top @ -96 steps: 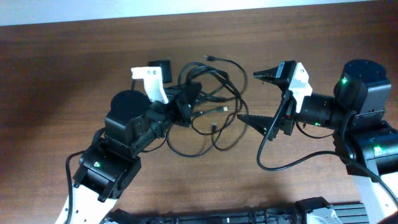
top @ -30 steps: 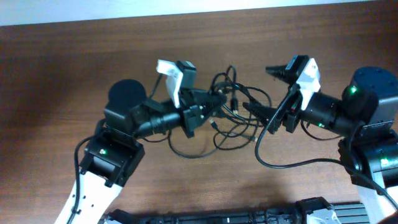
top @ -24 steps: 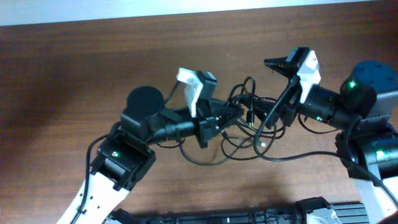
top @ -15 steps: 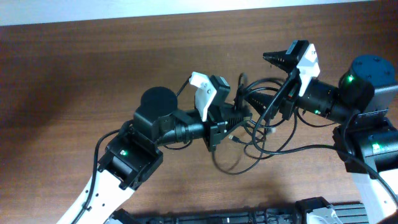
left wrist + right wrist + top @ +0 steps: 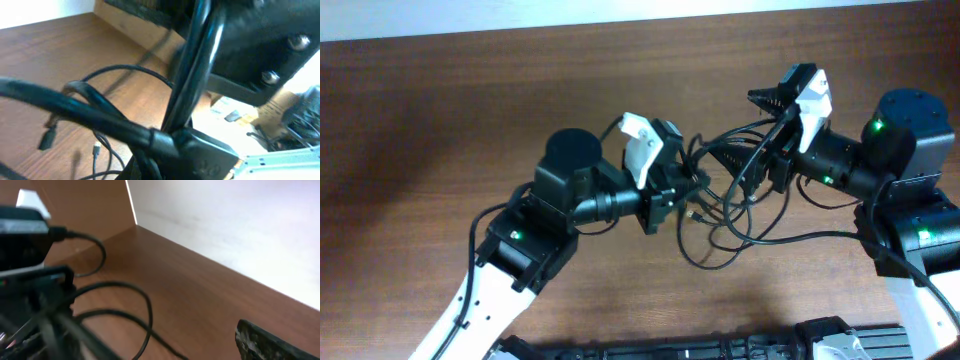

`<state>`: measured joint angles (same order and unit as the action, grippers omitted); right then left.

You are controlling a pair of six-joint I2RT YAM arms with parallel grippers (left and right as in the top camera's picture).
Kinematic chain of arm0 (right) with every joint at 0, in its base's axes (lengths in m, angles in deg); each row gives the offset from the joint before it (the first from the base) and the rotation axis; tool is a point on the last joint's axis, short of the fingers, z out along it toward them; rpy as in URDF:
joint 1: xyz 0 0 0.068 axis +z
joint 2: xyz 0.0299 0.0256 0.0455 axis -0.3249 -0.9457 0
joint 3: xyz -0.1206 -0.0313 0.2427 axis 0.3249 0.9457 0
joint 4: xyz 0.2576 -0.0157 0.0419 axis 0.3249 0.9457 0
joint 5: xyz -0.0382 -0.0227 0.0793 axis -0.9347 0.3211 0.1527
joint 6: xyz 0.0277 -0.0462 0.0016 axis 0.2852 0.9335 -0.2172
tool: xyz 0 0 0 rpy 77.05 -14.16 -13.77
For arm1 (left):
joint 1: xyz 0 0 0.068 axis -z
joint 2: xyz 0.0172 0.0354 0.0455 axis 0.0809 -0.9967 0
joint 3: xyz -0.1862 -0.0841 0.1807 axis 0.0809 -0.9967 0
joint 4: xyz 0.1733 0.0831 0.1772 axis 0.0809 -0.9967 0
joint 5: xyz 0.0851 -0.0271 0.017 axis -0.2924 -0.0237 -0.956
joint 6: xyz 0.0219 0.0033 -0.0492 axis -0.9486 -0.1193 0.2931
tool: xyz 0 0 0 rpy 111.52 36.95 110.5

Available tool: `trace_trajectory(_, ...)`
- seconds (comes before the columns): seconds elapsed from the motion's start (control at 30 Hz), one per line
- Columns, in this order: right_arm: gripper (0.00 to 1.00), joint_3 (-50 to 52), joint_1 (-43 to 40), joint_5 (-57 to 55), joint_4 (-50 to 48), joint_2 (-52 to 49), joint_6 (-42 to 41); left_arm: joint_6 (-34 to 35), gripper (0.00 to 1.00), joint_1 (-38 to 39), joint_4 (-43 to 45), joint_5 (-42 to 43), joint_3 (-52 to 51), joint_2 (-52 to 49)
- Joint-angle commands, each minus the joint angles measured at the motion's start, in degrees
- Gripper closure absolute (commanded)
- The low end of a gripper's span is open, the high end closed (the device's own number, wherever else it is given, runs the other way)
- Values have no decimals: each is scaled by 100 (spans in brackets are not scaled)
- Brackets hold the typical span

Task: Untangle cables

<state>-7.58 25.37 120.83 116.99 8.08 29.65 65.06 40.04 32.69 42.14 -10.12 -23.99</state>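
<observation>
The left gripper (image 5: 688,183) is clenched on the cables (image 5: 725,243) where they bunch together, above the middle of the table (image 5: 420,120). Loose loops trail from there toward the near edge. The right gripper (image 5: 745,128) is released, its fingers spread wide, with strands crossing between them.

The surface (image 5: 440,110) is dark reddish-brown wood with a fine grain, lit more brightly toward its right side. A pale white strip (image 5: 620,12) runs along its far edge. At the near edge, about the middle, lies a dark ribbed bar (image 5: 670,350). In the right wrist view a white wall (image 5: 240,220) rises from the surface's edge and meets an upright brown panel (image 5: 80,205) at a corner. In the left wrist view a blurred tan board (image 5: 145,35) stands beyond the surface.
</observation>
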Motion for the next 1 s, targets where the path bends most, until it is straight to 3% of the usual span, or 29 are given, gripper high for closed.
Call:
trace_trajectory(0.0, 1, -76, -11, 105, 201, 24, -79, 166, 100, -463, 153, 68, -59, 9)
trace_trajectory(0.17, 1, -74, -4, 424, 376, 22, -61, 2037, 100, -710, 463, -503, -59, -20)
trace_trajectory(0.33, 1, -74, -4, 603, 356, 17, -63, 2033, 100, -197, 970, -505, -59, -31)
trace_trajectory(0.43, 1, -74, -7, 575, 354, 17, -61, 1567, 100, 26, 1172, -503, -59, -31)
trace_trajectory(0.63, 1, -74, -7, 205, 361, 20, -63, -474, 100, -127, 466, -743, -59, -28)
trace_trajectory(0.77, 1, -74, -7, -7, 481, 20, -63, -525, 100, -544, 284, -1449, -57, 101)
trace_trajectory(0.87, 1, -74, -9, -455, 778, 20, -61, -549, 90, -970, 452, -1692, -48, 404)
trace_trajectory(0.97, 1, -74, -11, -1051, 1154, 17, -61, -957, 98, -1325, 686, -1687, -42, 743)
